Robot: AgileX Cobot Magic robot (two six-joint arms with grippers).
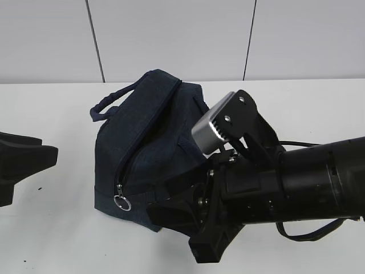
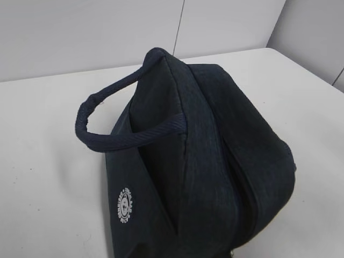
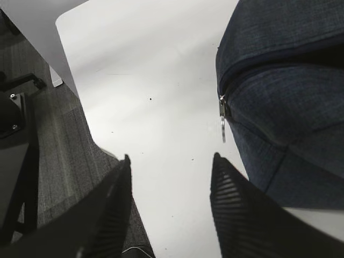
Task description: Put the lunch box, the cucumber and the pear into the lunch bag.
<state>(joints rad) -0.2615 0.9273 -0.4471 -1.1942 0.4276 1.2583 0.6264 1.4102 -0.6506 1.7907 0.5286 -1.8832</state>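
Right up against the lens in the exterior view sits the right arm (image 1: 296, 185), a thick black barrel running in from the right edge with its silver-cased wrist camera (image 1: 212, 130) tilted up toward the bag. From the right wrist view the right gripper (image 3: 169, 161) stands open, both ribbed black fingers (image 3: 110, 209) spread apart with nothing but bare tabletop between them. Just beside the right-hand finger in that view lies the lunch bag (image 3: 290, 107), its dark navy fabric filling the upper right corner. On its seam the zipper slider (image 3: 221, 106) sits at the end of the track, and the metal ring pull (image 3: 223, 129) hangs down from it, close to the fingertip but not touching.

Out to the exterior view, the lunch bag (image 1: 151, 154) lies slumped on the white table (image 1: 51, 228), zipper line running diagonally from the top down to the ring pull (image 1: 122, 202) at the lower left corner. One padded handle (image 1: 111, 101) loops out to the left. The zipper looks open along its visible length.

Over on the left edge, the left gripper (image 1: 23, 162) shows as a black shape well apart from the bag; whether it is open or closed cannot be told. The left wrist view looks onto the bag (image 2: 215, 161) from its end, handle (image 2: 121, 137) arching over, a small round white logo (image 2: 124, 205) on the side.
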